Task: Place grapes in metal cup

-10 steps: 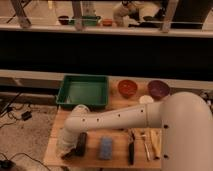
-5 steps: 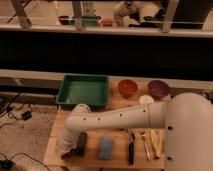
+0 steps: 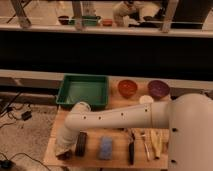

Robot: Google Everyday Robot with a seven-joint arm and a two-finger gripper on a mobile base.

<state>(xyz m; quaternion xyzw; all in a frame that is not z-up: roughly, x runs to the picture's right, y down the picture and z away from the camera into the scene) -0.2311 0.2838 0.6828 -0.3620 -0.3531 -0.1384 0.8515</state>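
Insp. note, single camera view.

Gripper point(image 3: 63, 152): at front-left corner of the table point(image 3: 117, 161), low to the surface, at the end of the white arm point(image 3: 107, 117), which reaches across from picture-right and bends down. Grip state: cannot tell; the wrist end reads only as a dark mass.

Grapes point(image 3: 80, 143): dark elongated block just beside the gripper, on its picture-right side, between it and the blue sponge point(image 3: 105, 147). Long axis runs front-to-back, approx. parallel to the arm's last link. Whether gripper and grapes touch: cannot tell.

Metal cup: not made out in this view; poss. hidden by the arm. Only a white cup point(image 3: 146, 99) shows, far side, near the orange bowl point(image 3: 127, 88) and purple bowl point(image 3: 158, 89).

Assessment: pickup stage; whether grapes are held or being lifted: cannot tell. Next move prob. a lift w/ the grapes. Cup location needs confirming before transfer.
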